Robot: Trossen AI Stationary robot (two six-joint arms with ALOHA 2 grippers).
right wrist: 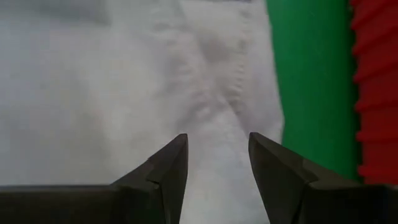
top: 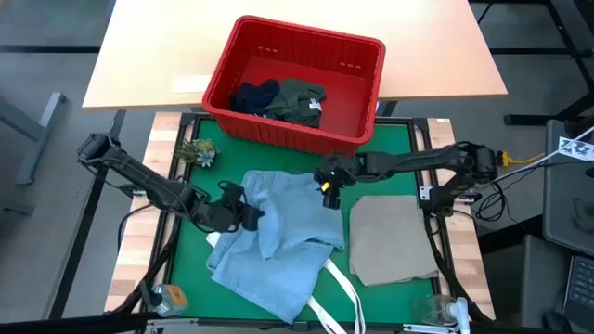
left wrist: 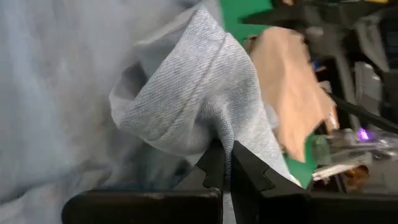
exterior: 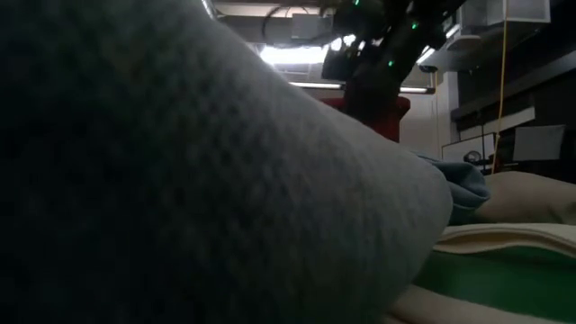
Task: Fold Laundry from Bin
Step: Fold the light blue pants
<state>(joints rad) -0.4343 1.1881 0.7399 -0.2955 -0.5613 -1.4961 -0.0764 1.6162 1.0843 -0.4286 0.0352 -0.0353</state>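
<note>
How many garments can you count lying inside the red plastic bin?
2 in the red plastic bin: a dark navy garment toward its left side, and a dark olive garment touching it near the middle. More may be hidden beneath them.

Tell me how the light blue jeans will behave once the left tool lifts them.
Probably floppy: the jeans lie rumpled, and cloth bunches where the left tool is shut on a fold. Most would likely drag across the green mat. The woven denim looks unlikely to slip out.

Dim, blurred low view behind looming jeans (exterior: 180, 180); even overhead light elsewhere.
</note>
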